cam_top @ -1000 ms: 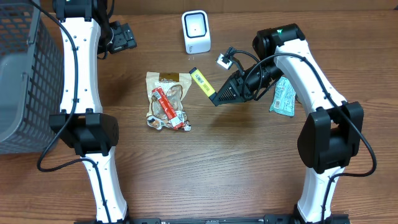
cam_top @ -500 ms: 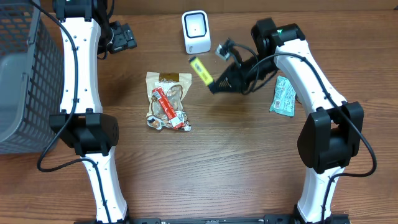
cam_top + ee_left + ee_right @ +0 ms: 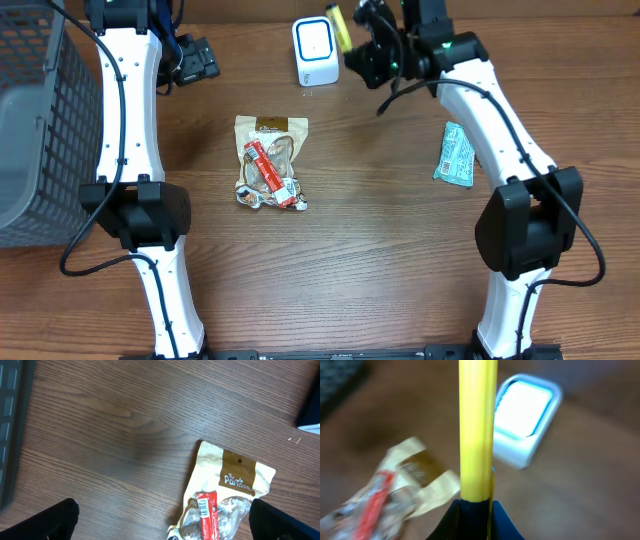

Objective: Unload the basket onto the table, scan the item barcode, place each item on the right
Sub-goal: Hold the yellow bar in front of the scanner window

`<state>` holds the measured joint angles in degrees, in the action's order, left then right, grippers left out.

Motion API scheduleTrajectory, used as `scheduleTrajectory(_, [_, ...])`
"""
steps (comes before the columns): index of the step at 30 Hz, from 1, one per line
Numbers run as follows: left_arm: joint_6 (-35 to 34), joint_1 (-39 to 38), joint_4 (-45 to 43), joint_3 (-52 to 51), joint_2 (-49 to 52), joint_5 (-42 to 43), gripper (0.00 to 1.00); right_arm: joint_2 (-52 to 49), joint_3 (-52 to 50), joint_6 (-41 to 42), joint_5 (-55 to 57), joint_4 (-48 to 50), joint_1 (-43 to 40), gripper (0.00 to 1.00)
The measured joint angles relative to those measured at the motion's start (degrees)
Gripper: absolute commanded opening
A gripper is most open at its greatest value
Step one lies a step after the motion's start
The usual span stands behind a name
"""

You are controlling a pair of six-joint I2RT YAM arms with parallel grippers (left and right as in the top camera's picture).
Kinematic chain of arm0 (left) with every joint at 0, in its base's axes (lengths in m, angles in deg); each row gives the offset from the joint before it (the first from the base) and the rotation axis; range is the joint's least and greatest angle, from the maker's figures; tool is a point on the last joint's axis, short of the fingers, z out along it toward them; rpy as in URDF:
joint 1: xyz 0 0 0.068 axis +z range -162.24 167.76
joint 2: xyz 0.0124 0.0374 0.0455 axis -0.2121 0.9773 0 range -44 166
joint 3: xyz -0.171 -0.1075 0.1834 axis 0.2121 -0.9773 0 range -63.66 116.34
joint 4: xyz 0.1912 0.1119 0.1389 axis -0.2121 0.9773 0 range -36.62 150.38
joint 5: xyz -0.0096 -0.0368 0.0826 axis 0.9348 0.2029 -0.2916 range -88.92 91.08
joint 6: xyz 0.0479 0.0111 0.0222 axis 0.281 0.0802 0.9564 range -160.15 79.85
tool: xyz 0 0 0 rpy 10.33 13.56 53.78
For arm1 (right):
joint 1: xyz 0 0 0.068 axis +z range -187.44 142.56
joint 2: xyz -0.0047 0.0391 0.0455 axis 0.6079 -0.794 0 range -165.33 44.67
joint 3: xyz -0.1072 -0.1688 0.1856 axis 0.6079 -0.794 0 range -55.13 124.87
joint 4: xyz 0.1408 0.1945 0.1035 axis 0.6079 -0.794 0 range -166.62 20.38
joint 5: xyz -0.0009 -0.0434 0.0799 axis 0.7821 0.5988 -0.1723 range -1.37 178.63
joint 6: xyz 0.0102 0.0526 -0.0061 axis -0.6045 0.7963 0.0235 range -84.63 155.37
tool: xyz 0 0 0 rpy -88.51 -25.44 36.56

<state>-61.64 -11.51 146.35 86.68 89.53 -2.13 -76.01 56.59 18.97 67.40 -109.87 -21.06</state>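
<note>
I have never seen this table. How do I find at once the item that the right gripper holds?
Find the white scanner at the far edge of the wooden table. Beside it, the right gripper holds a thin yellow pack in the air. It is the only yellow thing and the only one lifted; the brown bag and green packet lie flat.

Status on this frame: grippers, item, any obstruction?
Left gripper open, empty. Right gripper shut on yellow item, held beside scanner. Nothing between item and scanner.
</note>
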Motion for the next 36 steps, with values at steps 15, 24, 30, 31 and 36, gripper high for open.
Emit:
scheduleTrajectory(15, [0.0, 0.0, 0.0, 0.0, 0.0, 0.0, 1.0, -4.52, 0.02, -16.96, 31.23, 14.01, 9.6, 0.09])
scheduleTrajectory(24, [0.0, 0.0, -0.02, 0.0, 0.0, 0.0, 1.0, -13.09, 0.02, -23.15, 38.1, 22.12, 9.16, 0.08])
scheduleTrajectory(30, [0.0, 0.0, 0.0, 0.0, 0.0, 0.0, 1.0, -15.8, 0.02, -27.67, 42.42, 28.22, 9.16, 0.07])
scheduleTrajectory(31, [0.0, 0.0, 0.0, 0.0, 0.0, 0.02, 1.0, -16.15, 0.02, -28.24, 42.8, 28.65, 9.16, 0.07])
scheduleTrajectory(36, [0.0, 0.0, 0.0, 0.0, 0.0, 0.02, 1.0, -17.9, 0.02, -29.86, 45.22, 30.86, 9.16, 0.07])
